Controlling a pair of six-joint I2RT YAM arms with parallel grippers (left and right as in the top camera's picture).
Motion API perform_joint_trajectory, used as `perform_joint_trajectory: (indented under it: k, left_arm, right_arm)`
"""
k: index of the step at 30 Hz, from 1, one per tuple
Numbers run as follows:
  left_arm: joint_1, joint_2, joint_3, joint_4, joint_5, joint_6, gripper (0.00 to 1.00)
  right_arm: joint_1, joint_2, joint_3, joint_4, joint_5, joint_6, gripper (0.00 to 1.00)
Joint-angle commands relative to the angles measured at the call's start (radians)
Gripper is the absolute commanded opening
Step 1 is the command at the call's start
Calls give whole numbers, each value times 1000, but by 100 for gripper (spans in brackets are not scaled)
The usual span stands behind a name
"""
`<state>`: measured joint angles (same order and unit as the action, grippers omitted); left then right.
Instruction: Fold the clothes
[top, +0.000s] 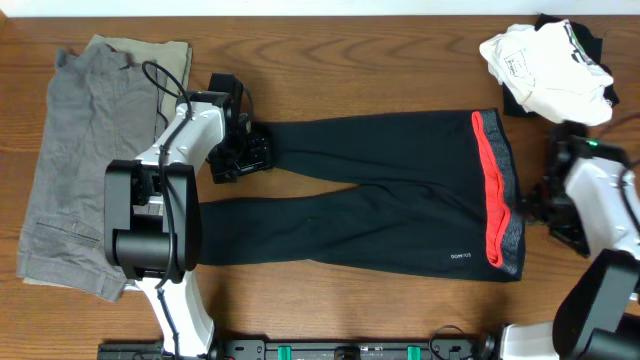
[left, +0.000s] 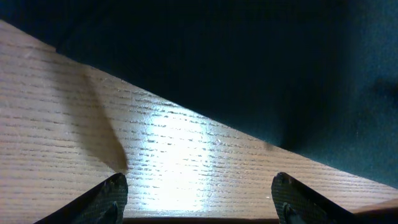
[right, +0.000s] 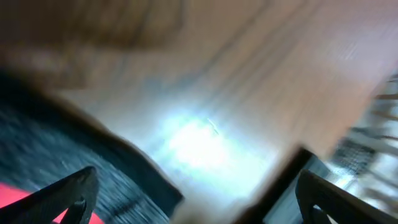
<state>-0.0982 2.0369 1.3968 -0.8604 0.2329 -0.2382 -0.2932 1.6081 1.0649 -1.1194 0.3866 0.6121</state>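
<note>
The black leggings (top: 380, 190) lie flat across the table, legs pointing left, with the coral-red and grey waistband (top: 497, 190) at the right and a tiny white logo (top: 459, 256) near it. My left gripper (top: 247, 150) is open at the ankle end of the far leg; its wrist view shows black fabric (left: 261, 68) beyond bare wood between the open fingers (left: 199, 196). My right gripper (top: 545, 208) is open just right of the waistband; its blurred wrist view shows grey and red waistband (right: 56, 180) at lower left by its open fingers (right: 199, 199).
Folded grey trousers (top: 90, 160) lie at the left of the wooden table (top: 350, 80). A pile of white and black garments (top: 550, 60) sits at the far right corner. The table's front edge runs along the bottom.
</note>
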Motion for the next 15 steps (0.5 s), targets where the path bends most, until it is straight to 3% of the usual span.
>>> perform_joint_trajectory:
  k: [1, 5, 15]
  left_arm:
    - [3, 7, -5, -10, -17, 9, 76]
    - [14, 7, -4, -36, -16, 4, 76]
    - [58, -9, 2, -196, -16, -30, 69]
  right_arm:
    - [-57, -5, 6, 54, -204, -104, 99]
    - [-42, -5, 6, 146, -370, -173, 99]
    - [53, -5, 6, 252, -554, -314, 99]
